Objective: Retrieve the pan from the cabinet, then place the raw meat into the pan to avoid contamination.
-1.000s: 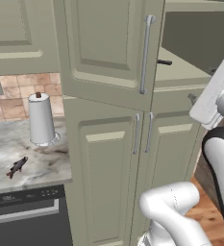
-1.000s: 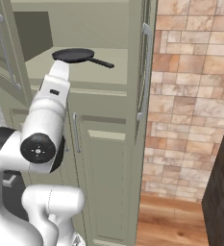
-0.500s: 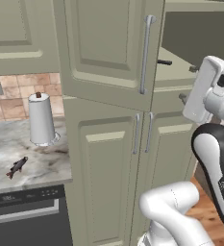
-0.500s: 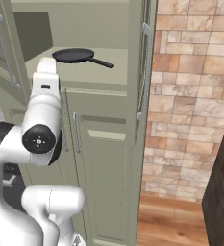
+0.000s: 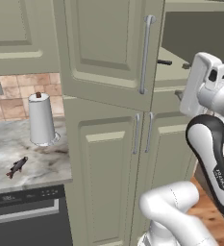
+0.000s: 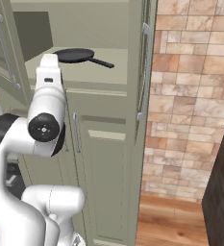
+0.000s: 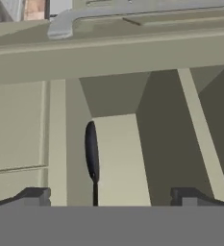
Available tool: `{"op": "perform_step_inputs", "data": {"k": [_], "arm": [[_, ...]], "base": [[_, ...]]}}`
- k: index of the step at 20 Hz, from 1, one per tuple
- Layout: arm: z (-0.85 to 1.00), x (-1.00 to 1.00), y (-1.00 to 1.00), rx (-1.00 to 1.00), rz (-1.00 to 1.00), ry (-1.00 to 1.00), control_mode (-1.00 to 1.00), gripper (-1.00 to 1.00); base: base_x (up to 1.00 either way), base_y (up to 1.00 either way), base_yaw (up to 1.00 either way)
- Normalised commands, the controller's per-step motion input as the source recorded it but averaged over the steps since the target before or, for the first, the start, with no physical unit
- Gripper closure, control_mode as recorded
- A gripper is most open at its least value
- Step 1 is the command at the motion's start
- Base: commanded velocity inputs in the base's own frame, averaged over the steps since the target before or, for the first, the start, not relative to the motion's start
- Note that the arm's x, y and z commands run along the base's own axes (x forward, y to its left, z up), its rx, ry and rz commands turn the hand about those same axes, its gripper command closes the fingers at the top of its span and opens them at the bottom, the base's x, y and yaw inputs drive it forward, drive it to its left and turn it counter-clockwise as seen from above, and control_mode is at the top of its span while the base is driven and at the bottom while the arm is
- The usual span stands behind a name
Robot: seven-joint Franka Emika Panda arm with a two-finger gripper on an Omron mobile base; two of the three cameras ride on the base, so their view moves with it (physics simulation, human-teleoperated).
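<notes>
Here's the tall green cabinet (image 6: pixel 104 120) with both upper doors swung wide, and up on its open shelf sits the pan (image 6: pixel 75 55), flat on the shelf board, thin black handle running out toward four o'clock in the right base view. From the left base view, the open door (image 5: pixel 108 48) with its long silver bar handle (image 5: pixel 144 53) hides most of the pan; just the tip of the pan's handle pokes out past the door edge.

The white arm is raised in front of the shelf, hand pointing in at it. In the hand view the gripper (image 7: pixel 111 194) has its fingers spread wide apart with nothing between them, and the pan (image 7: pixel 91 151) appears edge-on as a dark sliver, at eleven o'clock from the midpoint of the tips, apart from both.

Down at eight o'clock in the left base view, the fish (image 5: pixel 17 166) lies on the marble counter (image 5: pixel 41 163), near the front edge. The paper-towel roll (image 5: pixel 40 120) stands upright behind it.
</notes>
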Motion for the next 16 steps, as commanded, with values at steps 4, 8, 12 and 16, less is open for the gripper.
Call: {"op": "perform_step_inputs", "data": {"k": [4,8,12,16], "arm": [[0.01,0.22,-0.1,0.0,0.01,0.04,-1.0,-1.0],[0.0,0.21,0.0,0.0,0.04,0.03,-1.0,-1.0],[0.0,0.12,0.03,0.0,0.06,0.0,-1.0,-1.0],[0.0,0.01,0.13,0.0,0.08,0.0,-1.0,-1.0]], "base": [[0.0,0.0,0.0],[0.0,0.0,0.0],[0.0,0.0,0.0],[0.0,0.0,0.0]]}}
